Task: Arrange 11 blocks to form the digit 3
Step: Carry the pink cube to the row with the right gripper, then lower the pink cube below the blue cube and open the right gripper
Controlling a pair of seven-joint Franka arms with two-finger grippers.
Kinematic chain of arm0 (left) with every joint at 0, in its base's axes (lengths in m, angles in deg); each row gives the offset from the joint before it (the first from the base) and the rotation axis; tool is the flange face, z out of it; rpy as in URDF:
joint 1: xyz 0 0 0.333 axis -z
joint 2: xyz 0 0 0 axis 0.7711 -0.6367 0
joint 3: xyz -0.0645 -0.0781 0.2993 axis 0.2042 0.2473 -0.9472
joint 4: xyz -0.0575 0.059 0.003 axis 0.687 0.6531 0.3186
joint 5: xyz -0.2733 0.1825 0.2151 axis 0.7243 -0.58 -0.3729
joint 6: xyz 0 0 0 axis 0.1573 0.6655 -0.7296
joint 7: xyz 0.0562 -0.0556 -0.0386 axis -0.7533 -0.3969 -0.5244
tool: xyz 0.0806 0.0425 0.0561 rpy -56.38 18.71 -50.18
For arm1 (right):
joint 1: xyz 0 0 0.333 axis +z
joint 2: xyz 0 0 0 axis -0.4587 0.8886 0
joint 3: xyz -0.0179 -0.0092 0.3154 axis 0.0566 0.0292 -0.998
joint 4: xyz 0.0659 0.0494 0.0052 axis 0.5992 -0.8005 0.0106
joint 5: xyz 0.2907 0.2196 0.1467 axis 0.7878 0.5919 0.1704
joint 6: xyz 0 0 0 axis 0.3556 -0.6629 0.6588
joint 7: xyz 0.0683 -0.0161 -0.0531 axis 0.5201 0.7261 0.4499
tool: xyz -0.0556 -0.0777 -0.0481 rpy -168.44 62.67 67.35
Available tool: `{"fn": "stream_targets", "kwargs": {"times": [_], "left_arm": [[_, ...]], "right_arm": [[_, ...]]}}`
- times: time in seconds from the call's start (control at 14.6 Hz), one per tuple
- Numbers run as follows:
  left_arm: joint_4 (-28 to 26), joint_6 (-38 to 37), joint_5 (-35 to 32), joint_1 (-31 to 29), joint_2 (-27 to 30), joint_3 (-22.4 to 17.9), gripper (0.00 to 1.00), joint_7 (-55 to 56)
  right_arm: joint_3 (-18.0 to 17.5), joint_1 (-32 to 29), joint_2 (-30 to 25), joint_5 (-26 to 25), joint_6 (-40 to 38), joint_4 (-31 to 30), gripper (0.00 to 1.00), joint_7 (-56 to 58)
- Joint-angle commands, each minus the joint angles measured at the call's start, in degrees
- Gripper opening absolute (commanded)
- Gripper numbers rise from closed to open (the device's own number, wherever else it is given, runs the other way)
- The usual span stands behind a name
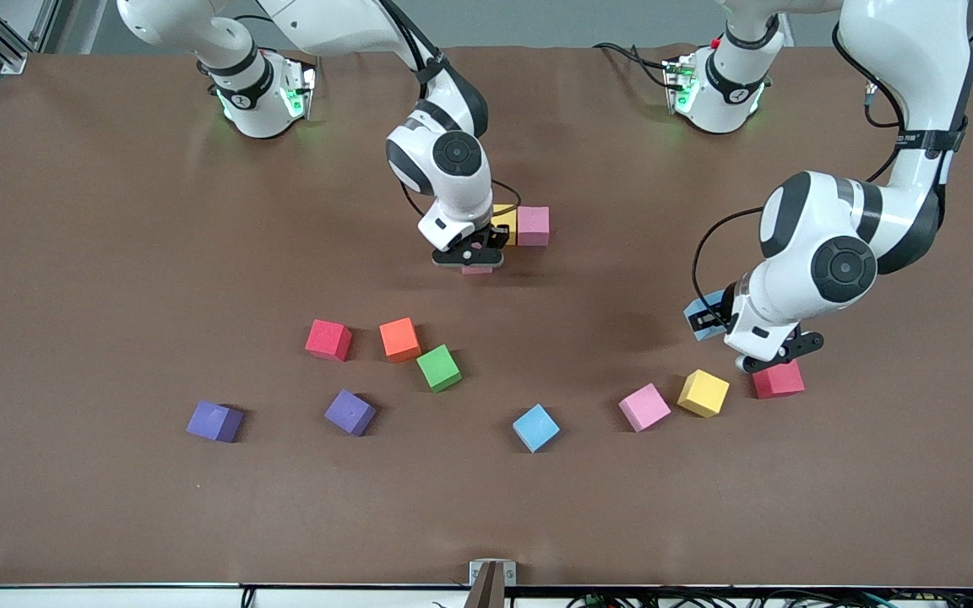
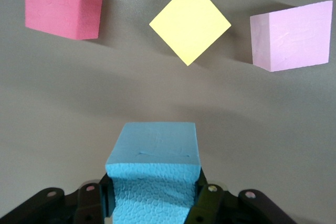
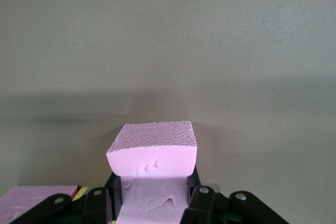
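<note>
My right gripper [image 1: 471, 256] [image 3: 152, 198] is shut on a pink block [image 1: 476, 269] [image 3: 152, 163], low over the table next to a yellow block [image 1: 504, 221] and a pink block [image 1: 533, 225] that touch side by side. My left gripper [image 1: 709, 319] [image 2: 152, 198] is shut on a blue block [image 1: 700, 315] [image 2: 152, 177], held above the table over a red block [image 1: 778, 380] [image 2: 63, 6], a yellow block [image 1: 703, 393] [image 2: 190, 22] and a pink block [image 1: 644, 407] [image 2: 291, 36]. Loose on the table lie a blue [image 1: 535, 427], green [image 1: 438, 368], orange [image 1: 399, 339] and red block [image 1: 328, 339].
Two purple cubes [image 1: 214, 421] [image 1: 350, 412] lie toward the right arm's end, nearer the front camera than the red and orange blocks. The brown table cover [image 1: 115, 253] is bare between the two block groups. A small clamp [image 1: 491, 574] sits at the front edge.
</note>
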Motion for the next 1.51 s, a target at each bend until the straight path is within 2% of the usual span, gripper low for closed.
{"fn": "stream_targets", "kwargs": {"times": [0.0,0.34,1.44], "left_arm": [[1.1,-1.4,0.1,0.0,-0.3,-0.1,0.20,-0.4],[1.1,-1.4,0.1,0.0,-0.3,-0.1,0.20,-0.4],[0.9,-1.8,0.0,-0.3,-0.4,-0.2,0.20,-0.4]], "right_arm": [[0.4,0.1,0.8,-0.4,-0.6,0.9,0.00,-0.5],[0.6,-0.5,0.1,-0.5,-4.2,1.0,0.00,-1.1],[0.5,-0.6,0.3,0.1,-2.5,0.9,0.00,-1.9]]}}
